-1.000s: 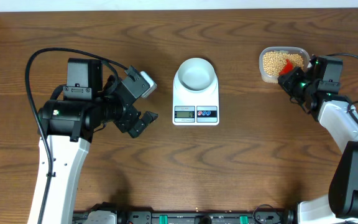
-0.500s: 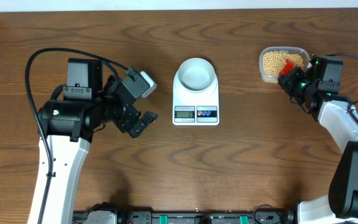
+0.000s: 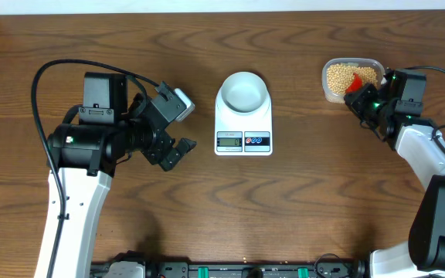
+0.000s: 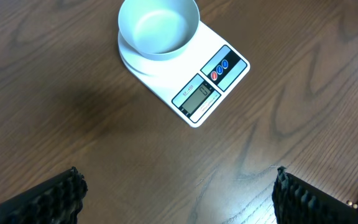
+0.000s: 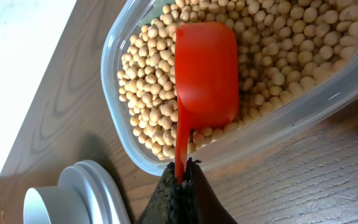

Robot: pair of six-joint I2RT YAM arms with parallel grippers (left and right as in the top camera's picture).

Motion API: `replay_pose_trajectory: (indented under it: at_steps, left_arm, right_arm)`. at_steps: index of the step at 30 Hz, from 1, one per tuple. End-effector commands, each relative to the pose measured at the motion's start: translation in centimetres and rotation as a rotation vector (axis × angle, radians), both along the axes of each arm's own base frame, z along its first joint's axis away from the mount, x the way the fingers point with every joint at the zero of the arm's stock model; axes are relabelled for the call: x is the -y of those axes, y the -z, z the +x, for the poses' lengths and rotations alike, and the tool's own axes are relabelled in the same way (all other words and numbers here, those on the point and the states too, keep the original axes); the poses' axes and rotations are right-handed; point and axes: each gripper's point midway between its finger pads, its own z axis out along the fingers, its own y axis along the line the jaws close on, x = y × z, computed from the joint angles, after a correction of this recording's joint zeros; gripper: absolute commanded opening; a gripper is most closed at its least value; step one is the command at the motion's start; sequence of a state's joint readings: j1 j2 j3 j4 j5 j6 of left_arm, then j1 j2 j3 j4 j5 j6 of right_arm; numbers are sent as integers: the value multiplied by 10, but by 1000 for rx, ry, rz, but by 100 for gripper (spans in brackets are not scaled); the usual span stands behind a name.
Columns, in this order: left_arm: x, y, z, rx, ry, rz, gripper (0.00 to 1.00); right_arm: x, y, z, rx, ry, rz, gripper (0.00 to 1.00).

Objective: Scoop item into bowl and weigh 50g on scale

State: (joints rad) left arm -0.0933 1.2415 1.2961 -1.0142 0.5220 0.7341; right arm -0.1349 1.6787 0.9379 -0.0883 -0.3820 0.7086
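Brown bench (image 3: 323,201). Left of centre: left hand (image 3: 182,127), hovers with fingers spread wide, grips nothing. Upper right: right hand (image 5: 180,180), clamps tight on red scoop (image 5: 205,68) by its handle. Centre: scale (image 3: 243,122), lettering unreadable, carries empty bowl (image 3: 243,90). Upper right: clear tub (image 5: 303,118), holds scoop head among beans (image 5: 278,37).

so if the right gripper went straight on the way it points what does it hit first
Probably the near wall of the clear plastic tub, just ahead of the right gripper holding the red plastic scoop; depth unclear.
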Motion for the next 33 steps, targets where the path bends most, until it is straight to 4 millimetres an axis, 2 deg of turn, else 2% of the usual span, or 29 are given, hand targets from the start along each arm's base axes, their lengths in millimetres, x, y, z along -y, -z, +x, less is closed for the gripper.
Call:
replay_pose_trajectory:
  at_steps: [1, 33]
  left_arm:
    - [1, -9, 0, 25, 12, -12, 98]
    - [1, -9, 0, 25, 11, -12, 98]
  right_arm:
    - [-11, 4, -5, -28, -35, 79, 1]
    - [-7, -3, -8, -29, -35, 185, 1]
